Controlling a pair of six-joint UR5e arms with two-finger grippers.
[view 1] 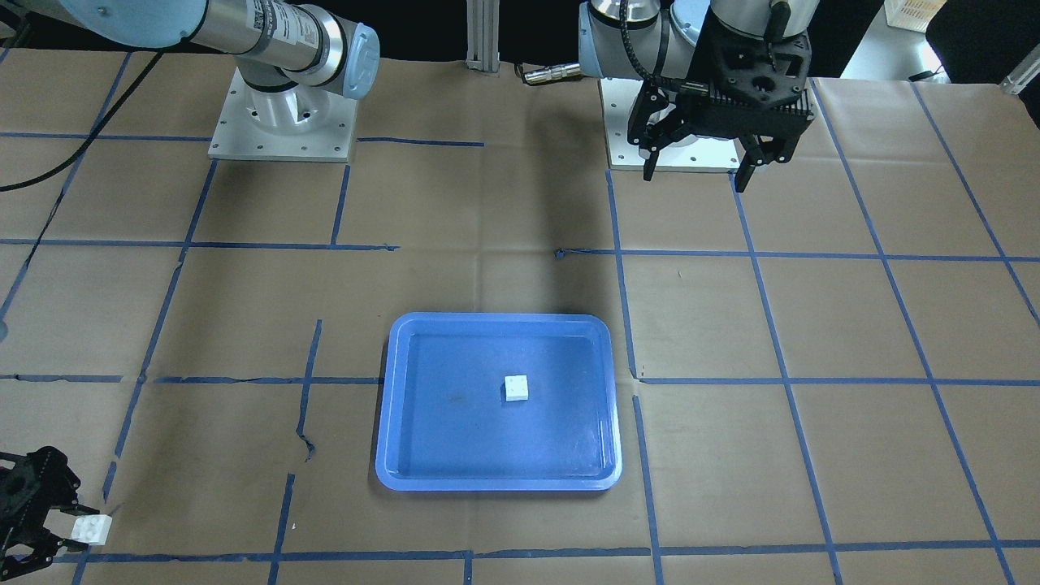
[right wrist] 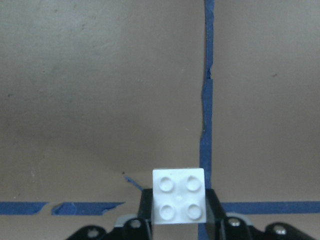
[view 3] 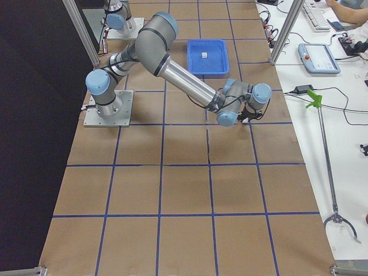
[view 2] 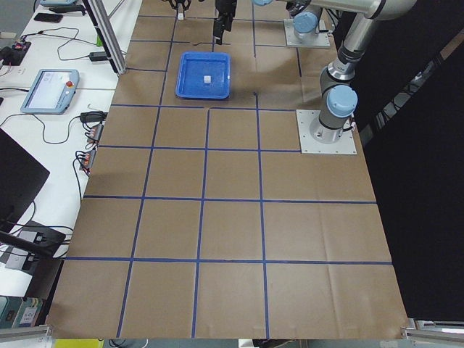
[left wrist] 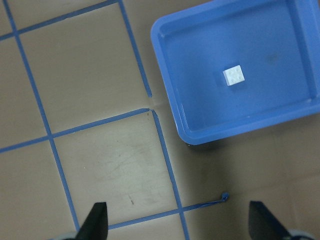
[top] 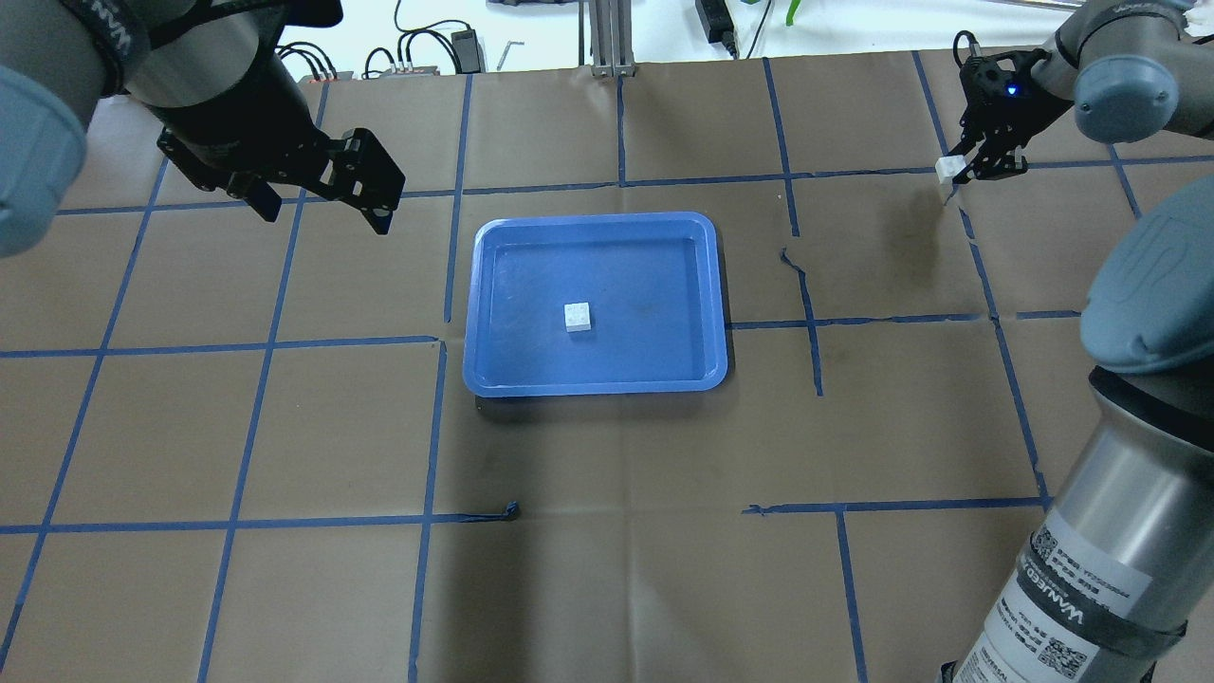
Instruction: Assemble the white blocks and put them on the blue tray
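Observation:
The blue tray [view 1: 497, 402] lies mid-table, also in the overhead view [top: 596, 302] and the left wrist view [left wrist: 240, 70]. One white block [view 1: 516, 387] sits studs up near the tray's middle [top: 577, 316] [left wrist: 234, 75]. My right gripper [top: 956, 171] is shut on the other white block [top: 947, 169] at the table's far right, just above the paper; it also shows in the front view [view 1: 90, 529] and close up in the right wrist view [right wrist: 179, 199]. My left gripper [top: 318, 199] is open and empty, high above the table left of the tray [view 1: 696, 166].
Brown paper with a blue tape grid covers the table. The arm bases stand on white plates [view 1: 280, 122] [view 1: 674, 130] at the robot's side. Cables and a pendant [view 2: 47, 90] lie on the white bench beyond the far edge.

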